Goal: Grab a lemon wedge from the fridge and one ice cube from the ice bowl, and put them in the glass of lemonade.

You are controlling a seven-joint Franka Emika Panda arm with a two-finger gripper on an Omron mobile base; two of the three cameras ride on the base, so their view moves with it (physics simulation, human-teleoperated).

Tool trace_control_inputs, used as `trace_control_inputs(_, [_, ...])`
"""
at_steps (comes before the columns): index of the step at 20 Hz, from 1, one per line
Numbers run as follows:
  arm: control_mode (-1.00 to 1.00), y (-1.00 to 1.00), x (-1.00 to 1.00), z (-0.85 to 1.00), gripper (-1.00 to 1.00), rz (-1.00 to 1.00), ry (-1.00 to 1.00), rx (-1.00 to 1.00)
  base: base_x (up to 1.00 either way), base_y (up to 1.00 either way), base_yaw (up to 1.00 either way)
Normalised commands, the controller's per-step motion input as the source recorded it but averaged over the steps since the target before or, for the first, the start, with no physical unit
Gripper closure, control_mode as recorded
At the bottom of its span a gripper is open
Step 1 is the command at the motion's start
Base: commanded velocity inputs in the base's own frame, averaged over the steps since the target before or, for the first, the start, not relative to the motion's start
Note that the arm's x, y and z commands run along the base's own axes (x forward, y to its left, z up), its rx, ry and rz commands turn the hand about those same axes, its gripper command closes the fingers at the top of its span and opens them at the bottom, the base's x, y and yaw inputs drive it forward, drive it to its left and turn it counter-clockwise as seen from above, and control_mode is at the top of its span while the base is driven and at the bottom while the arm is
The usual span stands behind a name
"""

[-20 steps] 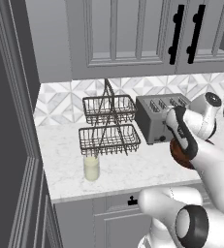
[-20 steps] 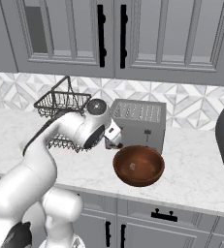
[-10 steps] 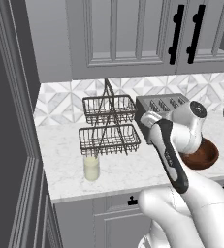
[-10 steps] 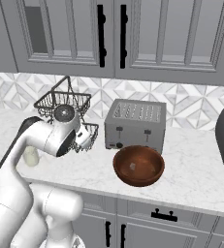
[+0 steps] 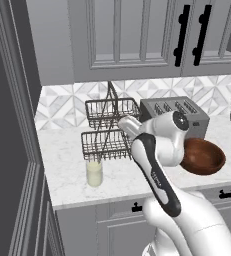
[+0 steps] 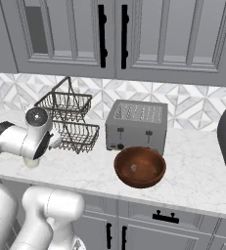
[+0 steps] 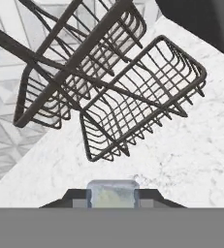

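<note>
**Ice cube in the claw, glass just below**

You had the claw (image 7: 113, 194) clamped on the ice cube (image 7: 113, 193), pinched between both fingertips. The glass of lemonade (image 5: 94, 173) stood just below and beside it; the ice bowl (image 6: 140, 167) sat well off to the claw's side, by the toaster (image 6: 137, 125).

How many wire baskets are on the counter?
2, stacked on one stand: the upper basket by the tiled wall, the lower basket in front, beside the toaster.
</note>
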Motion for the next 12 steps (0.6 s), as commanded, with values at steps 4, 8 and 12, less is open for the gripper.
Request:
trace_control_inputs(4, [-1.00,0.94,0.00,0.00,1.00,0.05,0.02,0.14,0.00,0.00,0.00])
trace_control_inputs(8, [-1.00,0.66,0.00,0.00,1.00,0.05,0.02,0.14,0.00,0.00,0.00])
trace_control_inputs(12, [-1.00,0.25,0.04,0.00,1.00,0.06,0.10,0.14,0.00,0.00,0.00])
